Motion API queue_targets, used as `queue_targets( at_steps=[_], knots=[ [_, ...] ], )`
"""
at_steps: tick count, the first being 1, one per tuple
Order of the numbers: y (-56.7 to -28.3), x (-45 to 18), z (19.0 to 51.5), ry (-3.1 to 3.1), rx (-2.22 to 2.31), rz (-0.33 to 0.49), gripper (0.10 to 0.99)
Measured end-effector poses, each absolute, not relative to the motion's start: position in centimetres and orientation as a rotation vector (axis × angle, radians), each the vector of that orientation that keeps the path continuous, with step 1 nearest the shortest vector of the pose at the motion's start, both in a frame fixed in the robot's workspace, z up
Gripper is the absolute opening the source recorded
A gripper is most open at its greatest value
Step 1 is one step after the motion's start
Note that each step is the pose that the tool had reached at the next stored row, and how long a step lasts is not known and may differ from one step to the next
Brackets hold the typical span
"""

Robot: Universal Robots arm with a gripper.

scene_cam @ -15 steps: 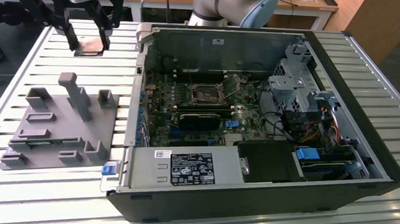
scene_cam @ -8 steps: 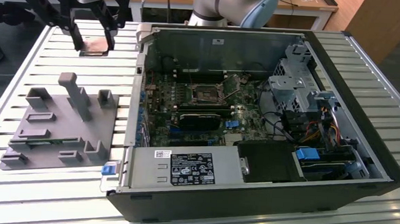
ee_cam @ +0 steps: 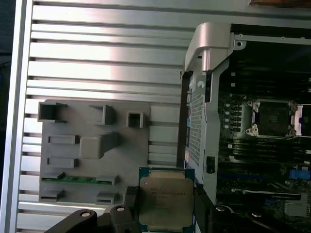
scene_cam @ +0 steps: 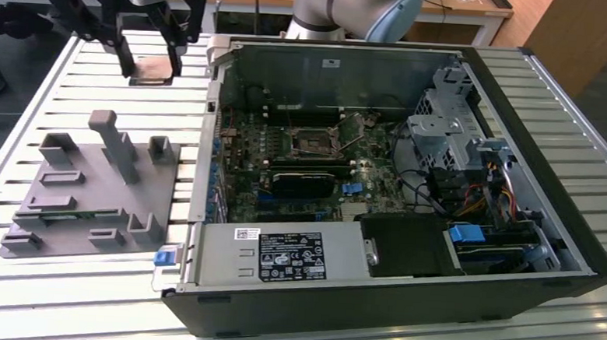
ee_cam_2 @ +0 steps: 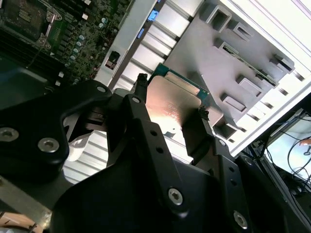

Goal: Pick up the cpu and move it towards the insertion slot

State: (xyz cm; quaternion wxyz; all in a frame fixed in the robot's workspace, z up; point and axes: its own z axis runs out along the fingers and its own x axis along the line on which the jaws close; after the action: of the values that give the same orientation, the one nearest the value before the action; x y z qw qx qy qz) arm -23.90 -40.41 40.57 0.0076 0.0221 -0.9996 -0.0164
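Claw (scene_cam: 150,70) first: in the exterior view we see it raised above the slatted metal desk (scene_cam: 100,89), toward that view's upper left, just beside the open computer case (scene_cam: 552,191) and well above the grey fixture plate (scene_cam: 84,197). Its two black fingers (ee_cam_2: 141,121) are clamped on the cpu (ee_cam: 166,201), one on each opposite edge. In the first wrist view we see the chip's silvery metal top framed by a green rim, held flat and clear of the desk. In the second wrist view the same chip (ee_cam_2: 172,104) sits between the fingers, its shiny face catching light.

We find the insertion slot (scene_cam: 310,141) on the motherboard inside the case, a silver frame around a dark centre, well apart from the claw. The first wrist view shows it too (ee_cam: 272,118), beyond the case's silver wall (ee_cam: 206,48).

On the fixture plate we see raised grey blocks and recesses, and a thin green strip (ee_cam: 75,179) lying in one of them.
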Motion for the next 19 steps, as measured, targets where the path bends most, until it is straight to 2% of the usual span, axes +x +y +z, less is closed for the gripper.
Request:
queue_targets(
  at_steps=[19],
  knots=[
    [-40.4, -21.7, 40.6, -3.125, 0.069, -0.051, 0.541]
  ],
)
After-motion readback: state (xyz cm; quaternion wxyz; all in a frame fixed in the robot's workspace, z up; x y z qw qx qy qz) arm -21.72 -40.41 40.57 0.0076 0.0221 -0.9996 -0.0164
